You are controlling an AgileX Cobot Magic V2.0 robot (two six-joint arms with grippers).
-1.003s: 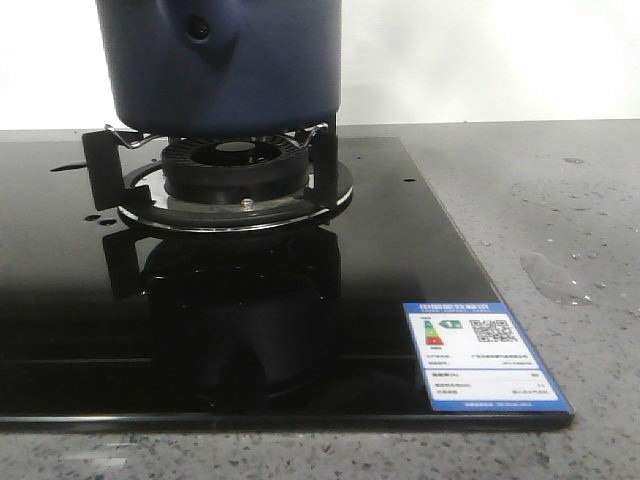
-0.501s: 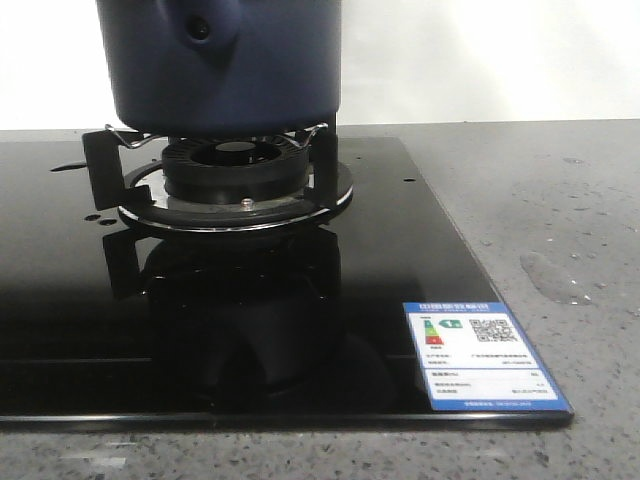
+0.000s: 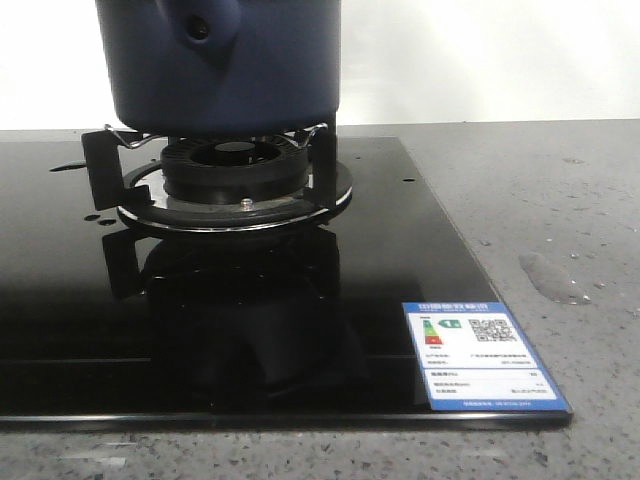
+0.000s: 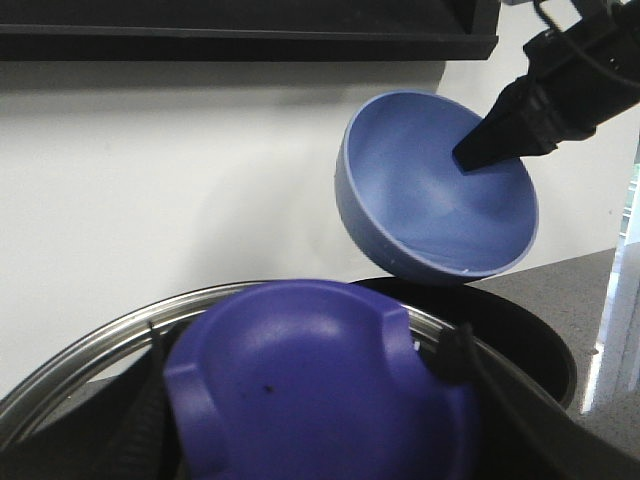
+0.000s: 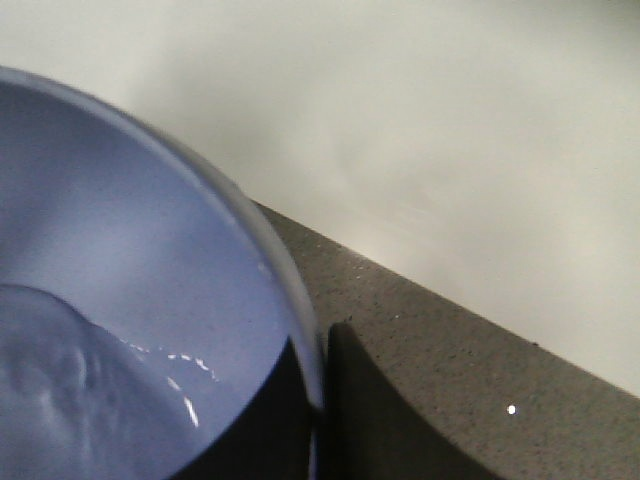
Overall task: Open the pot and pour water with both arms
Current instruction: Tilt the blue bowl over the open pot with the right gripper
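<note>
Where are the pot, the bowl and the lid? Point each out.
pot (image 3: 240,70), front view, on its dark side wall.
bowl (image 4: 430,190), left wrist view, on its inner surface.
lid (image 4: 310,390), left wrist view, on its domed top.

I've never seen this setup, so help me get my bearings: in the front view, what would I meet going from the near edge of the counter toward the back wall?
Speckled grey counter edge → energy label sticker → bare black glass cooktop → burner with the dark blue pot sitting on it → white wall.
</note>
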